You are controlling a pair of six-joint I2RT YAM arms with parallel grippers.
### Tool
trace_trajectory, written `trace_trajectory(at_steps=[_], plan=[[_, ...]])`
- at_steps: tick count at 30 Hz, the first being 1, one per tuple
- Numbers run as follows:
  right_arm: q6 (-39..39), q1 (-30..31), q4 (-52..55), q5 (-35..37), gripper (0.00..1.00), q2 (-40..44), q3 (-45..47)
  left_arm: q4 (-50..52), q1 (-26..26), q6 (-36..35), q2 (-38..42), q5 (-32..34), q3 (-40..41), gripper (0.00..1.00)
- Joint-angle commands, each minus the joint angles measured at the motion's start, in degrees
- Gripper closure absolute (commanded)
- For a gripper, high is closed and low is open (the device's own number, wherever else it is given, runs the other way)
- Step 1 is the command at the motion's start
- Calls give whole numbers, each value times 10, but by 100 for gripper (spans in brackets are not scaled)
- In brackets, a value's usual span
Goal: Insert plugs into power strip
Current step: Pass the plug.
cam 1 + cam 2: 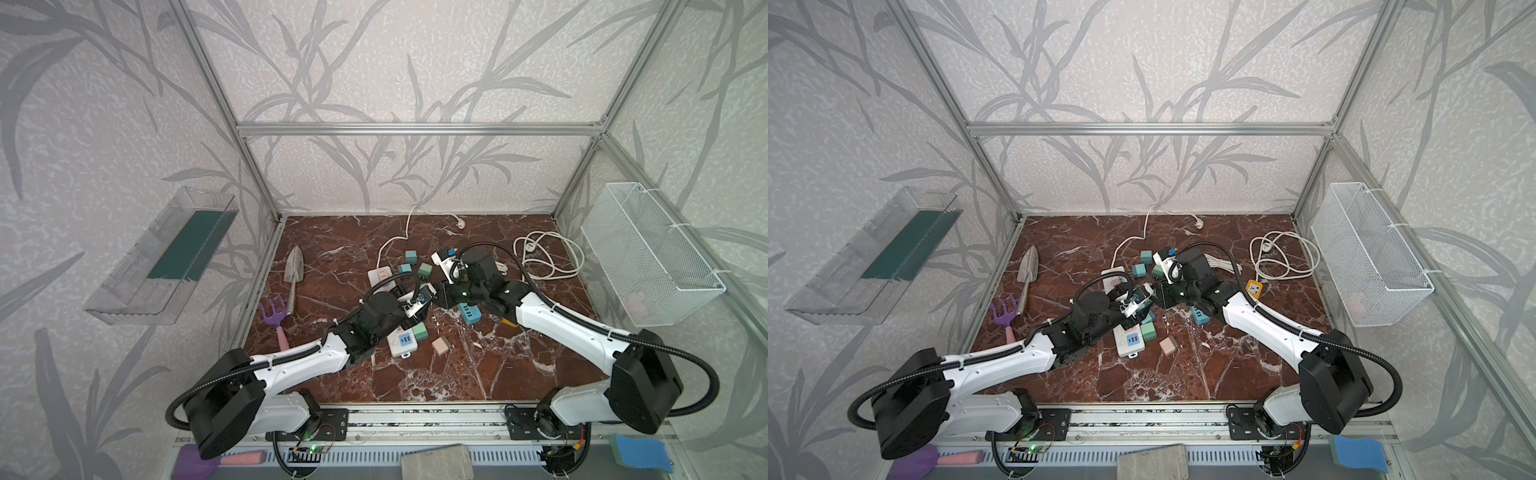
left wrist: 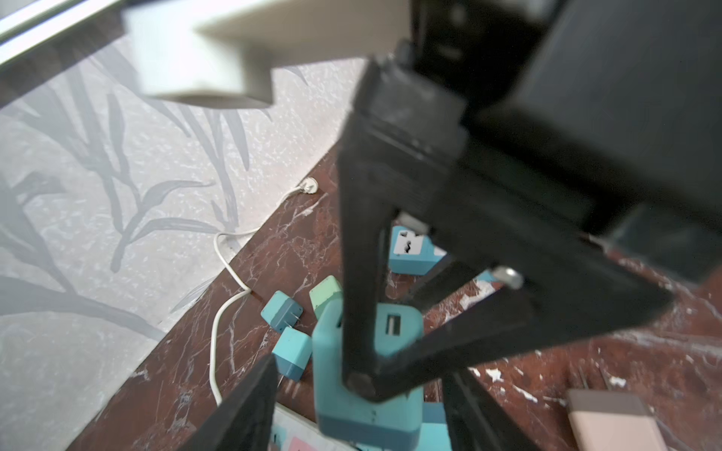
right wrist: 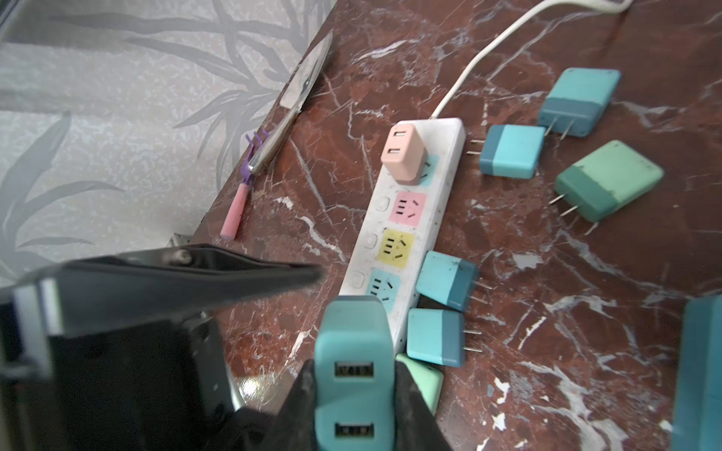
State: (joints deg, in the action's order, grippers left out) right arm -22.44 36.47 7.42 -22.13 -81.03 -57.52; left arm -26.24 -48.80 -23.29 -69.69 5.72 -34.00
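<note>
A teal plug (image 3: 351, 336) with two USB ports sits pinched between the fingers of my right gripper (image 3: 353, 371), which is shut on it. In the left wrist view the same teal plug (image 2: 394, 414) hangs just over the white power strip (image 2: 297, 429). My left gripper (image 2: 361, 390) is open, its fingers standing wide on either side of the plug without touching it. The power strip (image 3: 441, 195) shows pink, yellow and blue sockets, and a pale pink plug (image 3: 402, 156) stands in its far socket. Both grippers meet over the strip (image 1: 401, 345) in both top views. The held plug's prongs are hidden.
Loose teal plugs (image 3: 512, 150) (image 3: 445, 279) and a green one (image 3: 609, 179) lie beside the strip; a pink one (image 1: 440, 345) lies nearer the front. A trowel (image 1: 294, 270) and purple rake (image 1: 274, 316) lie at the left. A coiled white cable (image 1: 548, 253) and wire basket (image 1: 648, 253) are at the right.
</note>
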Motion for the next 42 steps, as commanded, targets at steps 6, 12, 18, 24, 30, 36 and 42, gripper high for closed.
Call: trace_trajectory(at_steps=[6,12,18,24,30,36,42], plan=[[-18,3,-3,108,100,-37,-91,7,7,35,88,117,-18,13],[4,72,14,189,100,-111,-135,185,126,257,78,172,-133,11],[9,117,21,259,100,-190,-186,406,262,509,22,140,-248,11],[2,134,38,296,100,-255,-230,435,332,584,10,56,-259,13],[-17,137,53,297,100,-300,-261,414,337,591,25,46,-240,14],[-30,144,50,295,100,-317,-267,410,336,611,21,21,-236,15],[-35,144,50,295,100,-337,-277,402,336,617,21,10,-232,16]])
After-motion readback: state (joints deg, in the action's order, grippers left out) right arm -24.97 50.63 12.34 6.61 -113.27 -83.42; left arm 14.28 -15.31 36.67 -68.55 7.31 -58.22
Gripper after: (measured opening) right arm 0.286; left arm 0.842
